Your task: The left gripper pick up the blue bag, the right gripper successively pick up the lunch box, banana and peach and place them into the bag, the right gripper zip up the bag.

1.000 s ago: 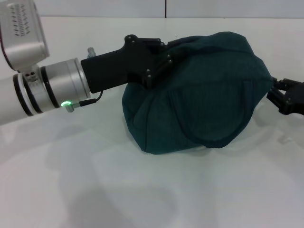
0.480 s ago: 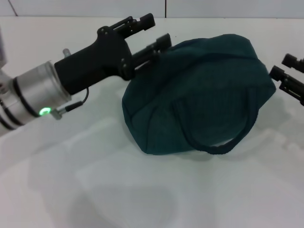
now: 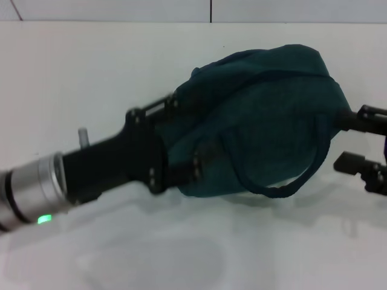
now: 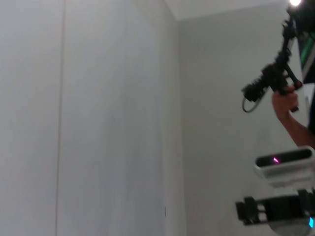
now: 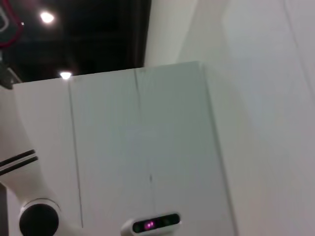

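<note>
Resting on table [image 3: 91, 78]: blue bag [image 3: 266, 115], closed, long axis left-right, handle loop drooping frontward. Left tool [image 3: 181, 145] touching bag's left end, nearer; fingers wide apart. Right tool [image 3: 358, 140] just beside bag's right end, fingers apart, nothing clamped.

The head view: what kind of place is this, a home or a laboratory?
Most likely a robot test room, not a home. A bare white table holds only the blue bag, plain white walls surround it, and a person's hand holds up a black camera rig.
</note>
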`<state>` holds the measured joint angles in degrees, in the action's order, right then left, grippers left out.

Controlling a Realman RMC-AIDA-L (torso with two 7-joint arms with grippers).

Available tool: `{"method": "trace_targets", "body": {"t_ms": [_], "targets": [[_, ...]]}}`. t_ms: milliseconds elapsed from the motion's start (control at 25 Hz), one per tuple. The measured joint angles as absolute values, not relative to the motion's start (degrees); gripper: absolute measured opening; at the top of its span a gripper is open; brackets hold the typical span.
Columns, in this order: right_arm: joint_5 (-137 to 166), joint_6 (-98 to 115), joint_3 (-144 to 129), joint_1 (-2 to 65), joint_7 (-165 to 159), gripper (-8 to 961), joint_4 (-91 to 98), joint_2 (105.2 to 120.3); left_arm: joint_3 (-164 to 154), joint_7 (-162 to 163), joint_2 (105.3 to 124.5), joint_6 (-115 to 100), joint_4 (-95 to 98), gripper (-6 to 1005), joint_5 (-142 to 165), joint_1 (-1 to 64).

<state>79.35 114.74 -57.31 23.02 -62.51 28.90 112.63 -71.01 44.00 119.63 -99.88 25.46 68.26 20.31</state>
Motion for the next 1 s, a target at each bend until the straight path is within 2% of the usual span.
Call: {"method": "trace_targets", "body": {"t_ms": [200, 480, 800, 1000], "targets": [[80.5, 113.8, -57.3, 23.0, -62.5, 553, 28.9, 113.43, -71.0, 41.9, 119.71, -101.2, 24.1, 742, 68.7, 18.6], [80.9, 112.7, -57.3, 23.0, -62.6, 553, 28.9, 113.75, -71.0, 41.7, 119.63, -101.3, 23.5, 741, 68.9, 18.5], [80.2, 109.5, -56.5, 22.3, -62.1, 553, 28.9, 114.93, -70.7, 41.7, 119.50, -101.4, 23.5, 741, 68.2, 18.8], [80.1, 109.0, -56.5, 22.4, -62.1, 553, 28.9, 115.04, -70.6, 41.6, 119.43, -101.4, 23.5, 741, 68.2, 19.0]]}}
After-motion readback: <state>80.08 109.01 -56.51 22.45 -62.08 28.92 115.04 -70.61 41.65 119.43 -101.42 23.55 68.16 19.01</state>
